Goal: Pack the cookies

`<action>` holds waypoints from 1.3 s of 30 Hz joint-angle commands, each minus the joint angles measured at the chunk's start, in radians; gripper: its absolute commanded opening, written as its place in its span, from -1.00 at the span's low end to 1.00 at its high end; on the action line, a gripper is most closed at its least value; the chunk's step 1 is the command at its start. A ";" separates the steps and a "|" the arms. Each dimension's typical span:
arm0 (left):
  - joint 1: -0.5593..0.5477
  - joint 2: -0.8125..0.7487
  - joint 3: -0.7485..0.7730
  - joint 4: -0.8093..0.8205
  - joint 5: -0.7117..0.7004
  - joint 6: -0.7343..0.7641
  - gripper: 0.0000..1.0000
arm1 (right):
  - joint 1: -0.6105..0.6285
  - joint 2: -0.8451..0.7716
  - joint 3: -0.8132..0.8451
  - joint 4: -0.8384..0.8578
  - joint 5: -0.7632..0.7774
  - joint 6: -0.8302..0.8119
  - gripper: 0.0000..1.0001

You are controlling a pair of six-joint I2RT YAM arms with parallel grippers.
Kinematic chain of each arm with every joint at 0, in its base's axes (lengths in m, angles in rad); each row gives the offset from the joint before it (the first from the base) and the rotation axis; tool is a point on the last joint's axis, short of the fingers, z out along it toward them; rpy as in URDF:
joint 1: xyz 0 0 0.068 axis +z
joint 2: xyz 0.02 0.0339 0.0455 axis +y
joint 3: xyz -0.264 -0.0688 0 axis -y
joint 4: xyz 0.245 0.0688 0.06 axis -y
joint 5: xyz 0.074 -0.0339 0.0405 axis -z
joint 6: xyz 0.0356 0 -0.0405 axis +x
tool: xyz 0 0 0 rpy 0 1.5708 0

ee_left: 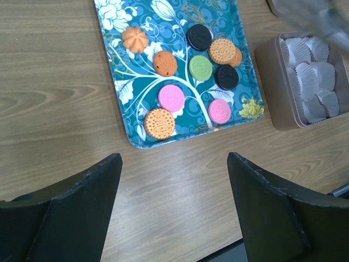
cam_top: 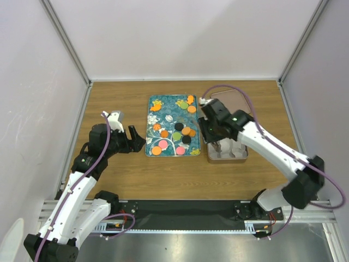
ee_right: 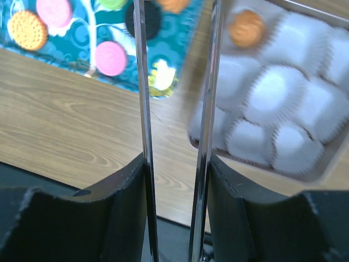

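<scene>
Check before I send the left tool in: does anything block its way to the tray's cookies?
Nothing visible does. Only bare wooden table lies between the open left tool and the floral teal tray; the nearest round orange cookie sits inside its near rim.

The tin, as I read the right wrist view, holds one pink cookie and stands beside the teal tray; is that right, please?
Not quite: the cookie in the tin is orange, not pink, as the right wrist view shows. The tin does stand beside the teal tray.
</scene>
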 commanded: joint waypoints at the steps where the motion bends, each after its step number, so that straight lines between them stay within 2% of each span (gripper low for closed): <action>1: -0.008 -0.010 0.000 0.022 -0.009 0.011 0.69 | 0.030 0.120 0.073 0.042 -0.030 -0.046 -0.07; 7: -0.008 -0.013 0.000 0.018 -0.012 0.009 0.69 | 0.050 0.293 0.160 0.097 -0.080 -0.080 -0.06; 13: -0.011 -0.016 0.000 0.018 -0.018 0.008 0.69 | 0.053 0.393 0.196 0.121 -0.084 -0.094 -0.02; 39: -0.018 -0.025 0.000 0.017 -0.020 0.008 0.69 | 0.107 0.501 0.278 0.031 0.037 -0.111 -0.01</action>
